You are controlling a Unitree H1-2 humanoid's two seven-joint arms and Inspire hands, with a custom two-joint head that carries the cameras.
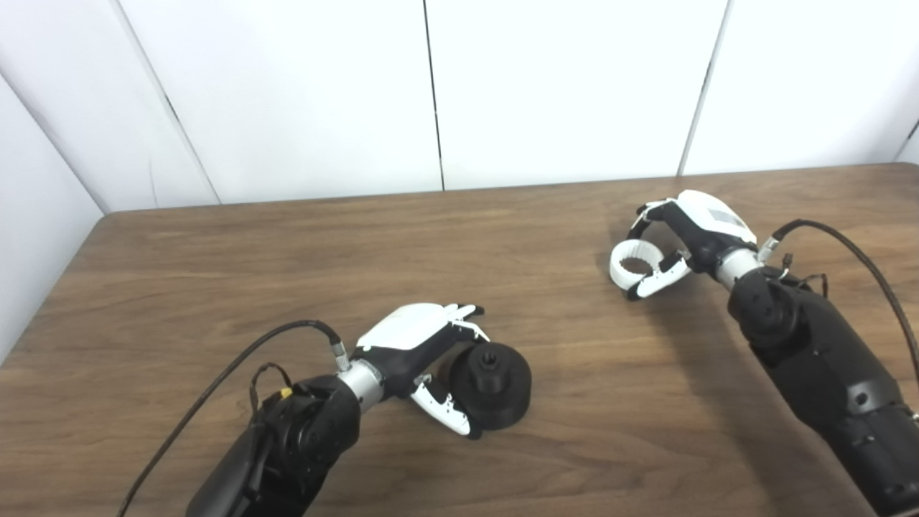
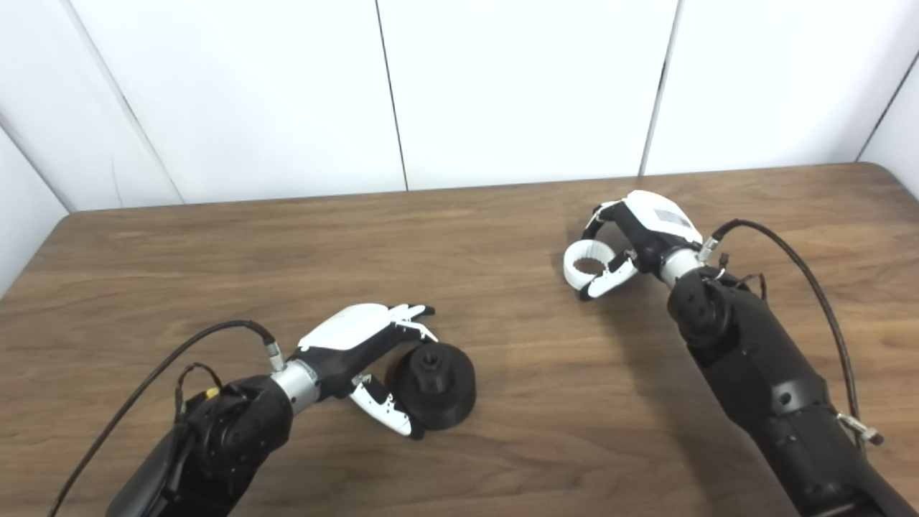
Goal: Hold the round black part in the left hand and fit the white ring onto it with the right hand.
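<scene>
**Reader:** Hands first: what is each doing?

**Describer:** Left hand (image 1: 420, 352) cups the round black part (image 1: 492, 385), thumb and fingers around its rim; it seems to sit on the brown wood-grain worktop (image 1: 287, 273). Right hand (image 1: 675, 248), well apart, pinches the white ring (image 1: 635, 262).

**Reader:** Textures?

**Describer:** Matte black disc with a raised centre hub; ridged white band. Next, probably, carrying the ring over and lining it up.

Black arms with silver wrists; each hand (image 1: 416, 352) white-shelled over black; black cables, perhaps a yellow connector.
</scene>
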